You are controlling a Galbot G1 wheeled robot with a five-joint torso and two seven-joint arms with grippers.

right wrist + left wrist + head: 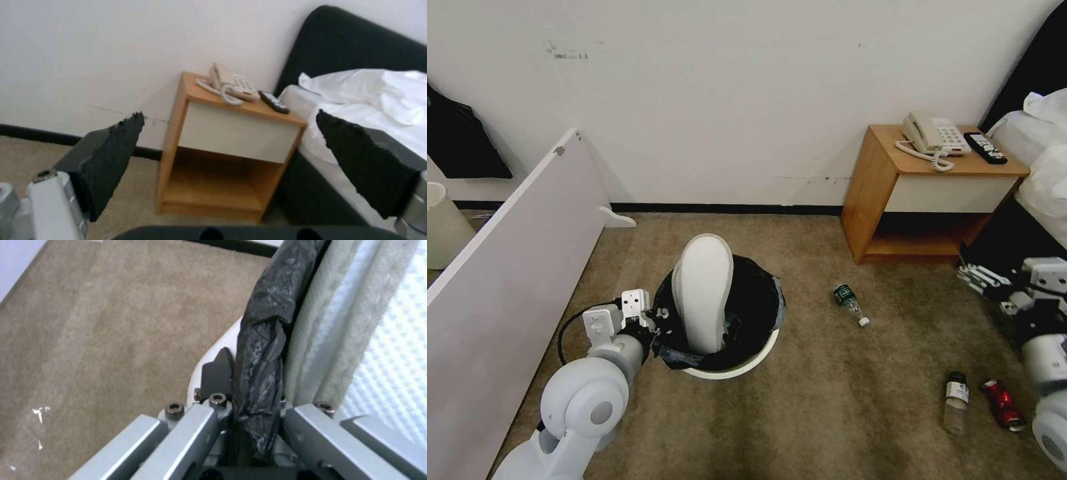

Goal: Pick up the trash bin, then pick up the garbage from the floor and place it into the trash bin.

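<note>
The bin is gripped at its bag-lined rim by the left claw, a slipper already inside. Right of the bin, two bottles and a can are left on the carpet; the right claw is held wide, empty.

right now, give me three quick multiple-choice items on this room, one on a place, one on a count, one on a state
1. Where is the slipper?
A. upright in the trash bin
B. on the nightstand
C. under the bed

2. How many plastic bottles lie on the floor?
A. none
B. two
C. five

3. What state is the left tool in?
A. open in the air
B. shut on the bin rim
C. holding the can

Answers:
1 A, it stands in the black bag.
2 B, one mid-carpet, one beside the red can.
3 B, the left wrist view shows its fingers clamping the rim.
</note>
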